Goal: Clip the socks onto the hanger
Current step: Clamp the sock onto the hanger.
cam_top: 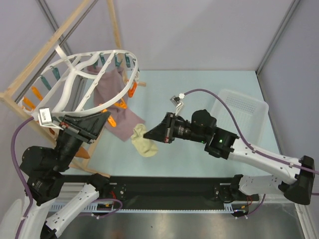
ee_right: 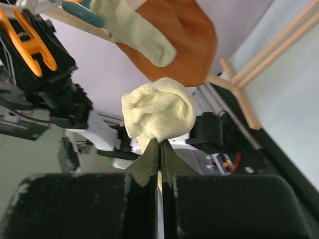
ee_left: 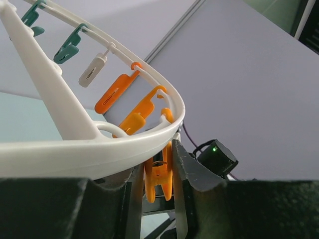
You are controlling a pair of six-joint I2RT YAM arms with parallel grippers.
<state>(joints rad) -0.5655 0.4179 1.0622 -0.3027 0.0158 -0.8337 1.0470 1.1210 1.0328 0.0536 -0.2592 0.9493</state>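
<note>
The white oval hanger [cam_top: 75, 82] with teal and orange pegs hangs tilted at the upper left; its rim fills the left wrist view [ee_left: 99, 152]. My left gripper [cam_top: 105, 118] is at the hanger's near rim, its jaws shut on an orange peg [ee_left: 159, 174] that hangs from the rim. My right gripper [cam_top: 151, 134] is shut on a cream sock [cam_top: 142, 140] and holds it above the table, right of the hanger; the sock bunches above the fingertips [ee_right: 158, 112]. A second cream sock [ee_right: 137, 31] hangs from a teal peg [ee_right: 82, 15] in the right wrist view.
A mauve-pink cloth [cam_top: 113, 99] hangs from the hanger's far pegs. An orange-brown cloth [ee_right: 187, 37] hangs beside the second sock. A wooden frame [cam_top: 47, 47] holds the hanger. A white perforated basket [cam_top: 239, 110] stands at the right.
</note>
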